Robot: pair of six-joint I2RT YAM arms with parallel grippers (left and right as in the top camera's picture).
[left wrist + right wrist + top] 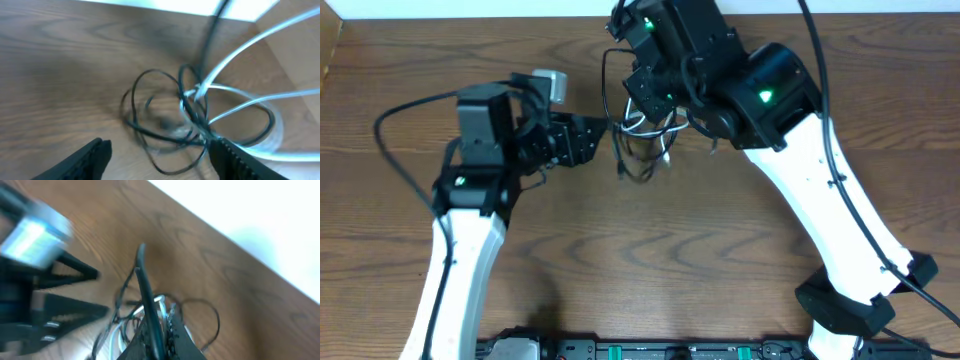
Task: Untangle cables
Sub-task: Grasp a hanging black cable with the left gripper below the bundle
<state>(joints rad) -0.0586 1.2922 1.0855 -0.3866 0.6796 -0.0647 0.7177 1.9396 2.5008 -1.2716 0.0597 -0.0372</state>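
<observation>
The cables [642, 145] hang as one tangle of thin black loops and a white cord above the table. In the left wrist view the black loops [160, 120] and the white cord [240, 97] sit just ahead of my left gripper [159, 146]. It is open, a low black loop reaches between its fingers, and its right finger [235, 160] is close against the tangle. From overhead, the left gripper [598, 138] points right at the tangle. My right gripper [160, 319] is shut on a black cable [146, 285] that rises from the tangle; overhead it [652, 112] hangs over the tangle.
The table's far edge [520, 22] runs just behind the tangle. Thick black arm leads [405, 150] arc beside the left arm and along the right arm [835, 170]. A rack of equipment [650, 350] lines the front edge.
</observation>
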